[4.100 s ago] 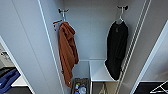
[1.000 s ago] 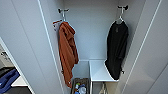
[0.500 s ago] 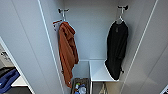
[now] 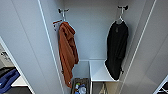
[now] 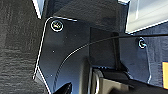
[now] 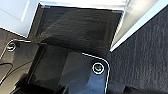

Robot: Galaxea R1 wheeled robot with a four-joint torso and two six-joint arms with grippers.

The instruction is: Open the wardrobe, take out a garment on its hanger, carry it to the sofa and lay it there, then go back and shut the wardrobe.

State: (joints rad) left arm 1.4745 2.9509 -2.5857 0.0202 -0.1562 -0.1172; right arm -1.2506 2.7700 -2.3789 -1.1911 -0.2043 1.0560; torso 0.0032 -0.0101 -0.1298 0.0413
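Both claws are open; both wrist views show the robot's own dark plate.

From the head view, the wardrobe (image 4: 30, 50) stands open, its white doors swung out to both sides. Inside, on the right, the garment (image 4: 116, 48), a black top, hangs on a white hanger (image 4: 121, 18) from a dark hook (image 4: 123, 7) high up near the right wall. Its hem reaches down just past the edge of a white shelf (image 4: 98, 71) low in the right half. On the left a rust-orange hooded garment (image 4: 67, 51) hangs from another hook (image 4: 62, 11), well apart from the black one, with bare white back wall between them. Below the orange garment sits a basket (image 4: 80, 86) holding small colourful things too blurred to name. At the lower left, outside the door, something blue (image 4: 8, 78) shows; what it is cannot be told.

From the left wrist view, dark carpet (image 5: 17, 45) lies below the arm, with white panel edges (image 5: 145, 13) close by.

From the right wrist view, the same dark carpet (image 6: 142, 55) shows, bordered by white wardrobe panels (image 6: 15, 15).
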